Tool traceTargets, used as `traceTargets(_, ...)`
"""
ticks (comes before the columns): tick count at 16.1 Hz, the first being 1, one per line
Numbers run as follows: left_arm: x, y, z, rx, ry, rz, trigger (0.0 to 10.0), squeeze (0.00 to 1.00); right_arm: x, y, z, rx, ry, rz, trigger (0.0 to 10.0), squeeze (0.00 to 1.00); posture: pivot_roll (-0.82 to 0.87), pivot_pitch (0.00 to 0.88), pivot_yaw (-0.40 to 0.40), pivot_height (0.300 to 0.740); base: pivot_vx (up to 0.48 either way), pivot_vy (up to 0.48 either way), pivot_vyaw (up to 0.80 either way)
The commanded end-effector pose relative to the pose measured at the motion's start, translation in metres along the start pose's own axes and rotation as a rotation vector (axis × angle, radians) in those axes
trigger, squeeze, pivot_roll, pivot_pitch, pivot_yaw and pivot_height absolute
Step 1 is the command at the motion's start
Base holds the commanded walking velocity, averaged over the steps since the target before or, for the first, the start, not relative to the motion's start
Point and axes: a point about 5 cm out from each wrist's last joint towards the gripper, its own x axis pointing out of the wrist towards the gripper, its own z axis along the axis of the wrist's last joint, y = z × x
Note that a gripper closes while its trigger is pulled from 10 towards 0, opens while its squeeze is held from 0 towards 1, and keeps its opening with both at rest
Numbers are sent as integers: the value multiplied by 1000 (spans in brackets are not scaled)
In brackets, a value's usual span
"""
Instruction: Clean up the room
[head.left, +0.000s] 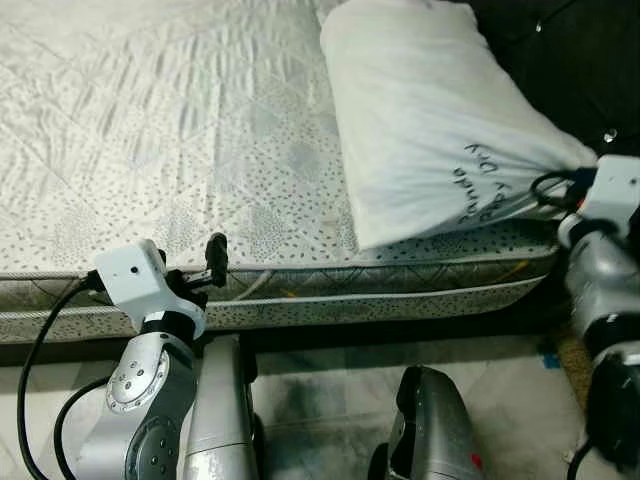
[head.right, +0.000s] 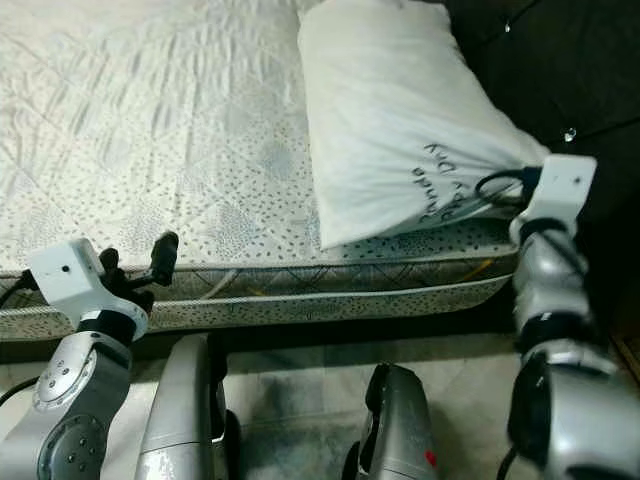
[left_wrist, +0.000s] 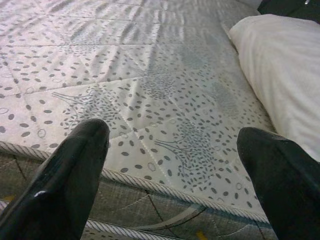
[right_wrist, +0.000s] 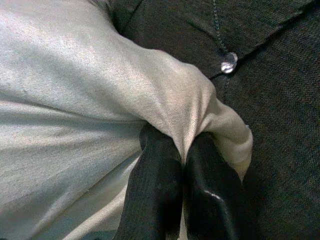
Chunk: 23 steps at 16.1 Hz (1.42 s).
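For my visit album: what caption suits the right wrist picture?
Right gripper pinching a corner of the white pillow beside the dark buttoned headboard.

Quilted mattress (head.left: 180, 150), dark tufted headboard (head.left: 580, 70), marble floor (head.left: 320, 390).

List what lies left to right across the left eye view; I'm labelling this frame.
Left gripper at the mattress edge → bare mattress → white pillow → right gripper, fingers pinching the pillow's corner.
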Motion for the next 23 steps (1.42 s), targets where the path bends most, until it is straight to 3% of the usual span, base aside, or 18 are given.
traceTargets(1, 0, 1, -1, 2, 3, -4, 10000, 0, -4, -8, 3, 40, -49, -33, 0, 0, 58, 107, -55, 525, 0, 0, 0)
traceTargets(6, 0, 2, -3, 5, 10, -15, 10000, 0, -56, 33, -20, 83, -16, 114, 0, 0, 53, 107, -46, 525, 0, 0, 0)
traceTargets(8, 0, 1, -3, 6, 11, -18, 10000, 0, -61, 36, -21, 90, -7, 123, 0, 0, 53, 106, -46, 525, 0, 0, 0)
traceTargets(11, 2, 1, -3, 9, 11, -24, 10000, 0, -75, 54, -21, 104, 45, 180, 0, 0, 55, 101, -44, 525, 0, 0, 0)
traceTargets(12, 2, 1, -3, 10, 10, -24, 10000, 0, -77, 62, -20, 86, 64, 220, 9451, 0, 57, 100, -45, 525, 0, 0, 0)
traceTargets(13, 2, 1, -3, 10, 10, -25, 10000, 0, -77, 66, -20, 78, 69, 247, 10000, 0, 58, 98, -46, 525, 0, 0, 0)
traceTargets(18, 4, 2, -3, 14, 7, -23, 10000, 0, -76, 92, -14, 45, 88, 371, 10000, 0, 60, 89, -52, 525, 0, 0, 0)
traceTargets(20, 3, 3, -3, 14, 5, -19, 10000, 0, -65, 105, -8, 33, 65, 408, 10000, 0, 62, 86, -56, 525, 0, 0, 0)
traceTargets(23, 1, 1, -3, 11, 6, -19, 10000, 0, -37, 113, 3, 9, 38, 426, 10000, 0, 65, 96, -61, 525, 0, 0, 0)
